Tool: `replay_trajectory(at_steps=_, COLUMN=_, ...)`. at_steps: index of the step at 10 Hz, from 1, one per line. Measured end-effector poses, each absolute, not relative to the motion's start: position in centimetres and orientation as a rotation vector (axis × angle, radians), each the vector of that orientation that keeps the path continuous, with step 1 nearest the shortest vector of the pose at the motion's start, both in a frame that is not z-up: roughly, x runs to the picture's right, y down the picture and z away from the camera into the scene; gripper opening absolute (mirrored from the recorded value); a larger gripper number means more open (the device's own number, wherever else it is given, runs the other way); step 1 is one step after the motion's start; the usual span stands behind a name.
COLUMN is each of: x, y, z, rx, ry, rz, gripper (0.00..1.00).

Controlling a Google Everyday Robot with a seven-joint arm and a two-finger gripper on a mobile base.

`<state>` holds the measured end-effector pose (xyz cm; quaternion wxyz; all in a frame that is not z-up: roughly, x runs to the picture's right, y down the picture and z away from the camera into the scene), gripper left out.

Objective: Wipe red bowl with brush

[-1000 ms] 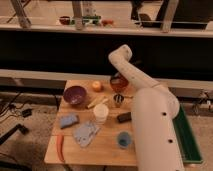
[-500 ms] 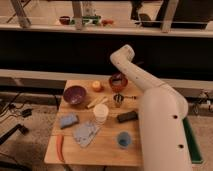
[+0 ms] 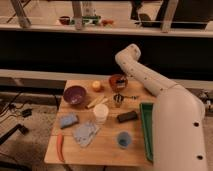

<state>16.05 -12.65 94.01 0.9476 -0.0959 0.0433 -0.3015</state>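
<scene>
The red bowl (image 3: 118,81) sits at the back of the wooden table (image 3: 107,150), right of centre. Just in front of it lies the brush (image 3: 119,99), a small dark squarish head with a thin handle pointing right. My white arm rises from the lower right, bends above the table's far edge and comes down toward the bowl. The dark gripper (image 3: 119,74) hangs right over the red bowl, shut, and I see a dark utensil held in it. It is apart from the brush.
A purple bowl (image 3: 75,95) stands left, an orange fruit (image 3: 96,86) beside the red bowl. A white cup (image 3: 101,112), black block (image 3: 127,116), blue sponge (image 3: 68,120), grey cloth (image 3: 86,133), blue cup (image 3: 123,140) and an orange stick (image 3: 60,146) are spread about. A green tray (image 3: 146,125) lies at the right edge.
The arm's bend has drifted slightly to the right above the red bowl. The brush and the other things on the table have stayed put.
</scene>
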Motion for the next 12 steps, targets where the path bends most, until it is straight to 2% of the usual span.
replay_trajectory(at_steps=6, x=16.9, y=-16.0, z=98.2, rx=-0.169, ry=0.145, rz=-0.605, gripper=0.03)
replay_trajectory(at_steps=12, x=15.0, y=-15.5, z=99.8, rx=-0.168, ry=0.133, rz=-0.618, gripper=0.03)
